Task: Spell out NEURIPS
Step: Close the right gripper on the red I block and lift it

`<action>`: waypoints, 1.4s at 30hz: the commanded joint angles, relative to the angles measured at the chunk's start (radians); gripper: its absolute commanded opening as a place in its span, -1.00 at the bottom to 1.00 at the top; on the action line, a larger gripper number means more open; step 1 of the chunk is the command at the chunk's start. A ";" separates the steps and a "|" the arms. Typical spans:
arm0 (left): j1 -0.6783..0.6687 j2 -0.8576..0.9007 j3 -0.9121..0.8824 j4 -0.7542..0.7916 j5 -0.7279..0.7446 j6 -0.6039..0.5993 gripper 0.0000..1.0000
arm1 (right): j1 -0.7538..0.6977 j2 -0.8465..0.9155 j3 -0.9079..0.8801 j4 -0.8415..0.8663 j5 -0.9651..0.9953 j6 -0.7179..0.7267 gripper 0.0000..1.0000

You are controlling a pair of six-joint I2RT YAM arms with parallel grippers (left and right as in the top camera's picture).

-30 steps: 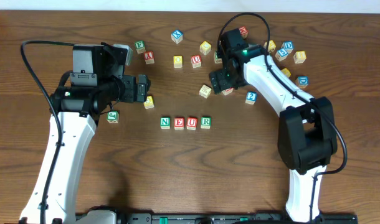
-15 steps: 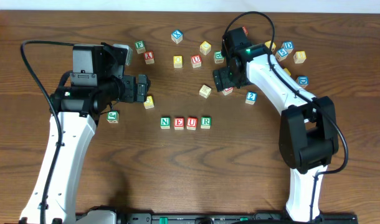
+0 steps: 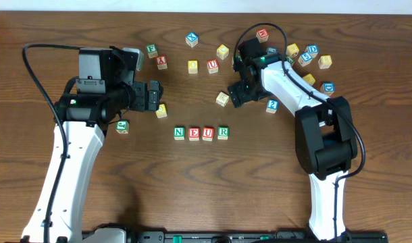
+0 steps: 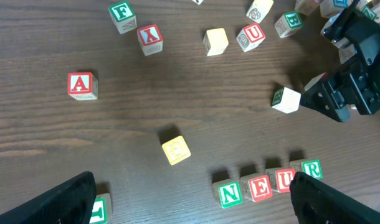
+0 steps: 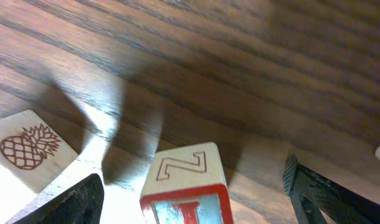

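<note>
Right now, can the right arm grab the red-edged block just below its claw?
Probably yes. The right gripper hangs open with the red-edged block between its fingers, and nothing lies across it. The pineapple block sits off to one side, apart.

N-E-U-R row (image 3: 201, 133) in front, loose blocks (image 3: 192, 66) scattered behind, right hand (image 3: 240, 94) among them

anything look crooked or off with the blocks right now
Nothing looks damaged or toppled. The NEUR row sits roughly straight, letters facing up. The loose blocks behind it lie flat at mixed angles, just scattered.
</note>
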 commanded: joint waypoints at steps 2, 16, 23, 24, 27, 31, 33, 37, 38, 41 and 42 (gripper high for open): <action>0.003 -0.009 0.024 0.000 0.012 0.006 0.96 | -0.002 0.008 0.010 0.003 -0.013 -0.052 0.75; 0.003 -0.009 0.024 0.000 0.012 0.006 0.96 | -0.002 0.007 0.011 0.006 -0.013 -0.052 0.47; 0.003 -0.009 0.024 0.000 0.012 0.006 0.96 | -0.002 0.001 0.014 0.005 -0.013 -0.052 0.40; 0.003 -0.009 0.024 0.000 0.012 0.006 0.96 | -0.002 -0.002 0.015 0.005 -0.013 -0.052 0.40; 0.003 -0.009 0.024 0.000 0.012 0.006 0.95 | -0.002 -0.007 0.024 0.002 -0.013 -0.052 0.34; 0.003 -0.009 0.024 0.000 0.012 0.006 0.96 | -0.002 -0.007 0.040 -0.006 -0.013 -0.051 0.31; 0.003 -0.009 0.024 0.000 0.012 0.006 0.95 | -0.002 -0.007 0.048 -0.011 -0.013 -0.051 0.27; 0.003 -0.009 0.024 0.000 0.012 0.006 0.96 | -0.002 -0.007 0.064 -0.029 -0.013 -0.051 0.18; 0.003 -0.009 0.024 0.000 0.012 0.006 0.96 | -0.002 -0.007 0.066 -0.031 -0.013 -0.051 0.16; 0.003 -0.009 0.024 0.000 0.012 0.006 0.96 | -0.002 -0.009 0.068 -0.032 -0.013 -0.051 0.04; 0.003 -0.009 0.024 0.000 0.012 0.006 0.96 | -0.002 -0.009 0.068 -0.032 -0.013 -0.051 0.01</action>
